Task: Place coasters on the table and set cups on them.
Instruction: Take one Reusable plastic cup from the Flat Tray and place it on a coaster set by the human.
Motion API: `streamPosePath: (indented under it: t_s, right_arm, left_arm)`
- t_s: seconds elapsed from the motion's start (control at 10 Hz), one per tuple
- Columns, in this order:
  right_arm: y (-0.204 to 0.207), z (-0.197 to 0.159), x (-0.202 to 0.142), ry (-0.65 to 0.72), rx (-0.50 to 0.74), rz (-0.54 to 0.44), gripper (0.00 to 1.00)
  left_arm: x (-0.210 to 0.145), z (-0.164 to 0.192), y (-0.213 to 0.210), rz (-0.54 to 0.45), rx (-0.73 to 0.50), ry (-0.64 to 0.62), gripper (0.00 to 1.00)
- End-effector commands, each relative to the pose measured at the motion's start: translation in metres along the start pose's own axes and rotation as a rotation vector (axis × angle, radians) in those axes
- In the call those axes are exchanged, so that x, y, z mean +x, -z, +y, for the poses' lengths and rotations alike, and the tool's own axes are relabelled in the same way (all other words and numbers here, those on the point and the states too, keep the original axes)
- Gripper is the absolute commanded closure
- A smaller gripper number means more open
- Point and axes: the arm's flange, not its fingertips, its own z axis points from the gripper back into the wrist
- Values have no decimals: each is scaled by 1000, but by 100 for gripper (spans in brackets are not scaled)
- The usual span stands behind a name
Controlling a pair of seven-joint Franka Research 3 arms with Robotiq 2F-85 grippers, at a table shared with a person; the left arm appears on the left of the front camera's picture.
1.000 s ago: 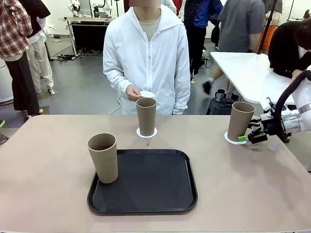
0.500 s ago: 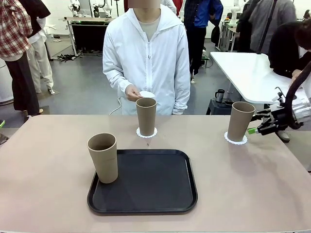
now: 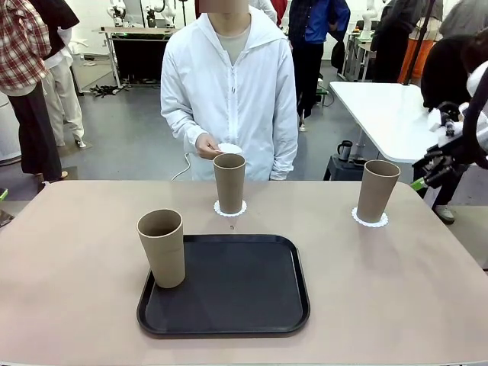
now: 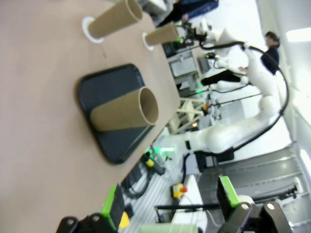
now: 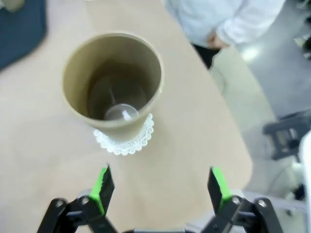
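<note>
Three tan cups stand upright. The middle cup (image 3: 229, 181) sits on a white lacy coaster (image 3: 229, 209) at the table's (image 3: 76, 252) far side. The right cup (image 3: 377, 190) (image 5: 114, 82) rests on its own coaster (image 3: 370, 219) (image 5: 125, 141). The left cup (image 3: 162, 248) (image 4: 125, 112) stands on the left edge of the black tray (image 3: 236, 282). The person holds a third coaster (image 3: 230, 148) in one hand. My right gripper (image 3: 424, 175) (image 5: 160, 187) hangs open, raised and to the right of the right cup, holding nothing. My left gripper (image 4: 170, 201) is open and empty, far from the table's things.
The person in a white jacket (image 3: 232, 91) stands at the far edge behind the middle cup. A white table (image 3: 389, 110) stands at the back right, a small dark mug (image 3: 345, 149) beside it. Bare tabletop stretches left and right of the tray.
My right gripper has drawn back from the right cup, moving right and upward, away from the table. The cup stays on its coaster. Nothing else on the table moved.
</note>
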Motion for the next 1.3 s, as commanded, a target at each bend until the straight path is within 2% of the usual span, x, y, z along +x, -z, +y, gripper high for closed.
streamPosePath:
  t_s: [0.0,0.2,0.4,0.8,0.9,1.0,1.2]
  right_arm:
    - [-21,70,69,-3,-94,181,0]
    - [-35,112,114,-27,-233,216,0]
    - [-43,138,140,-20,-364,241,0]
    - [-57,161,156,-95,-432,364,0]
    - [-56,155,155,-156,-365,335,0]
    - [-55,155,153,-99,-427,326,0]
    - [-55,155,153,-99,-427,326,0]
  left_arm:
    - [0,-2,-1,-6,-5,6,0]
    - [0,-2,-1,-6,-5,6,0]
    - [0,-2,-1,-6,-5,6,0]
    - [0,-2,-1,-6,-5,6,0]
    - [0,-2,-1,-6,-5,6,0]
    - [0,-2,-1,-6,-5,6,0]
    - [0,-2,-1,-6,-5,6,0]
